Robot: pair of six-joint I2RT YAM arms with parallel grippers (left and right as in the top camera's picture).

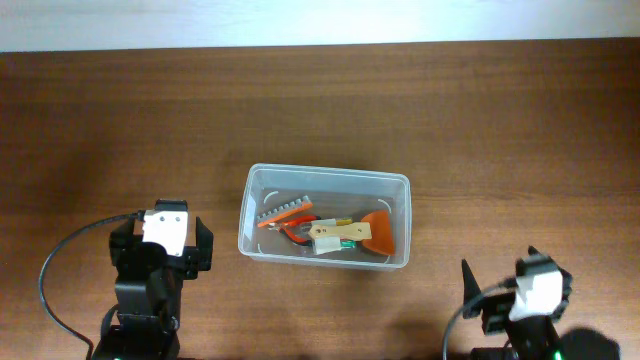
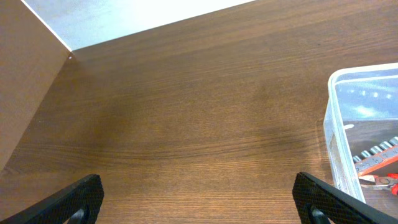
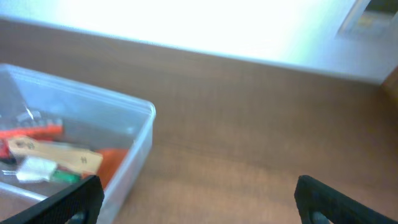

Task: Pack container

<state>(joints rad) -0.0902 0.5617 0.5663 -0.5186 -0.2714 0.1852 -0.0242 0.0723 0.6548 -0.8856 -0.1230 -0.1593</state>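
1. The clear container lies flat, opening up, its long axis running left to right.
2. Left gripper: jaws spread wide, holding nothing; container ahead and right of them.
3. Right gripper: jaws spread wide, empty; container ahead-left.

Overhead view: light diffuse and even, moderately bright. Desk darkens toward the left edge and the lower corners. Pale strip along the top edge is near white, with little detail. Container rim catches thin highlights and casts only a faint, soft shadow. Focus fair.

Left wrist view: sharpest of the three. Wood grain crisp, with a broad dull sheen across mid-desk. Small glare specks on the container wall.

Right wrist view: soft throughout, out of focus. Upper band blown out to white, bleeding onto the desk. Container contents smeared, colours washed out.
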